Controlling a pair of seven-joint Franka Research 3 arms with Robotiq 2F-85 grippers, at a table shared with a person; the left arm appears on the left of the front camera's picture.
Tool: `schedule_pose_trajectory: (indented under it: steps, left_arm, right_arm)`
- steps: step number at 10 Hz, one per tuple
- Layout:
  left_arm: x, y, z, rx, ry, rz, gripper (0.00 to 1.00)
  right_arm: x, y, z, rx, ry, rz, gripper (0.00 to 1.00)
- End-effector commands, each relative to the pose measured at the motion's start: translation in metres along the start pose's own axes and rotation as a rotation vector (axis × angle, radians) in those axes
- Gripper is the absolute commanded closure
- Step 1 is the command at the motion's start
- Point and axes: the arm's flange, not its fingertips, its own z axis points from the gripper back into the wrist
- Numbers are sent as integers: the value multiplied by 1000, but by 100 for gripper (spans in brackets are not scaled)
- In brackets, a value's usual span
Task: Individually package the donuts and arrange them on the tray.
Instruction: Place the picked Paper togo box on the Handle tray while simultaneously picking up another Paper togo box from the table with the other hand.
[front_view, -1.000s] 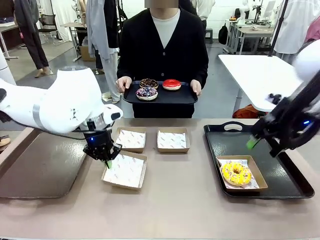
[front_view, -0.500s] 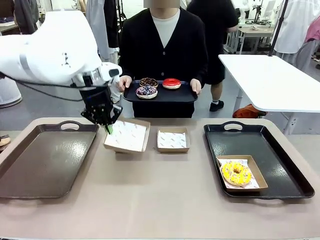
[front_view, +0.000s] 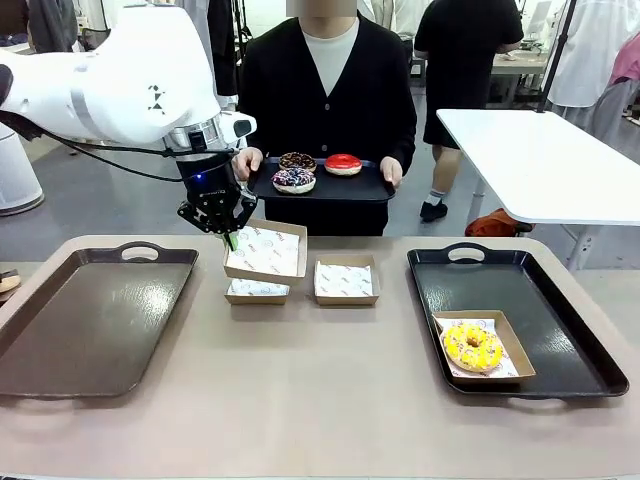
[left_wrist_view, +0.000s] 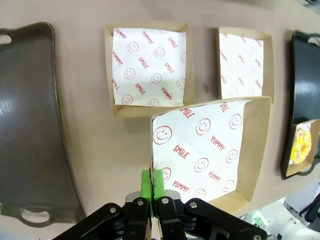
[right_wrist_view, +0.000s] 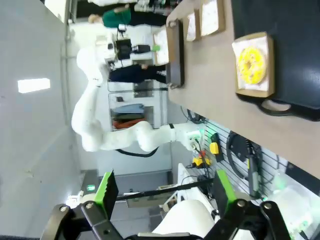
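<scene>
Four iced ring donuts are in sight: a yellow donut (front_view: 472, 346) with sprinkles, a glossy red donut (front_view: 343, 166), a dark chocolate donut (front_view: 297, 163) and a purple-sprinkled chocolate donut (front_view: 293, 182). The yellow one lies in a cardboard box (front_view: 517, 348) on the black tray (front_view: 560, 340), well to the right of the left jaws. The other three sit on the person's tray (front_view: 330, 193), just beyond those jaws. The left jaws are pinched shut on the rim of a paper-lined box (front_view: 265, 252) held clear of the bench (front_view: 320, 400), with two empty boxes (front_view: 345, 281) under and beside them. The right jaws gape wide, empty.
</scene>
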Motion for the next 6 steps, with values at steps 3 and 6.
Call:
schedule_pose_trajectory:
  steps: [3,6]
  left_arm:
    - [32,-9,20,56,-34,68,100]
    - [47,-10,31,65,-33,97,100]
  right_arm:
    - [19,-45,43,128,-64,-67,0]
    - [13,-70,37,147,-77,-109,0]
